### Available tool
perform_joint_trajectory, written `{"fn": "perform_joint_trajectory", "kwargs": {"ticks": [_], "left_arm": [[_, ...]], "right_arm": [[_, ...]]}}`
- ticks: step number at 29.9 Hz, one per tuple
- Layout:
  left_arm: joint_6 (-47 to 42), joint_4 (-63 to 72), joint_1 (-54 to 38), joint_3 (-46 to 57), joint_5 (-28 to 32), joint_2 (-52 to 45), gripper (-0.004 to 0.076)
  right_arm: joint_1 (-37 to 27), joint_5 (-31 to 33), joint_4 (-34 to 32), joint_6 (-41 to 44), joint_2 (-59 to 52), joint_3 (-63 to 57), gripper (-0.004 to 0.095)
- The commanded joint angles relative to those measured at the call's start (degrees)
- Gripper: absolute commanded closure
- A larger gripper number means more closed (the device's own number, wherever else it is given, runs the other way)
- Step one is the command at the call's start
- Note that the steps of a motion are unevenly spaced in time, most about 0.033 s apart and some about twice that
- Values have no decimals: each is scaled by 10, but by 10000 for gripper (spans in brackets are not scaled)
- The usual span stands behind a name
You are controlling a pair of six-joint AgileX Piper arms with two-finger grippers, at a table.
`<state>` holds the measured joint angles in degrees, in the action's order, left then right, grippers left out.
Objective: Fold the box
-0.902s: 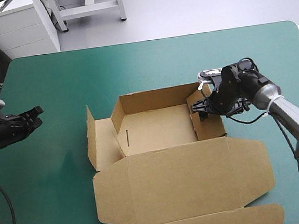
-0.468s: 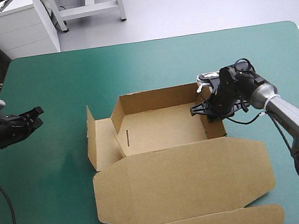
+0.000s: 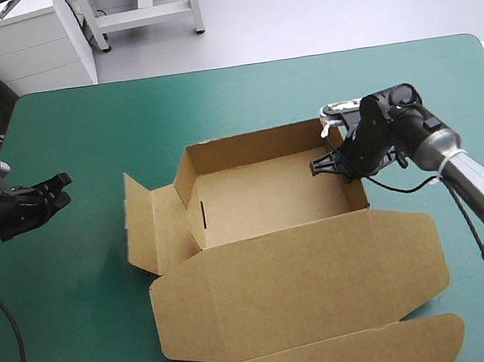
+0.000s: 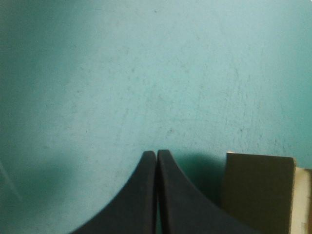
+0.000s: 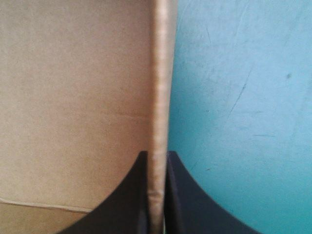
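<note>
You have the box (image 3: 262,200) as an open brown tray: walls up, lid flat nearside. Your right jaws pinch its right wall; left jaws closed, empty, over the counter (image 3: 216,105).

One brown box (image 3: 306,278), one teal-green table (image 3: 216,105), two pairs: left fingers (image 4: 139,200), right fingers (image 5: 187,204).

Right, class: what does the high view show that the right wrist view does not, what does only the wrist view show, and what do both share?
Only the high view: the whole box, walls raised, its lid flat toward the near edge, and the left gripper apart from it near the table's left edge. Only the right wrist view: the right gripper shut on the box's wall, one black finger each side. Both: the right gripper, brown board and the teal-green cover.
</note>
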<state>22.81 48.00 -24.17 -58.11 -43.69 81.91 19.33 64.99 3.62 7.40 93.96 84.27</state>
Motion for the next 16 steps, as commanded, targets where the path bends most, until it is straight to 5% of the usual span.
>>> {"fn": "perform_joint_trajectory", "kwargs": {"ticks": [1,16], "left_arm": [[-4,15,0,-14,28,-20,734],[60,14,0,-14,33,-20,718]], "right_arm": [[-1,39,10,-4,-72,69,909],[-1,68,10,-21,-161,112,909]]}}
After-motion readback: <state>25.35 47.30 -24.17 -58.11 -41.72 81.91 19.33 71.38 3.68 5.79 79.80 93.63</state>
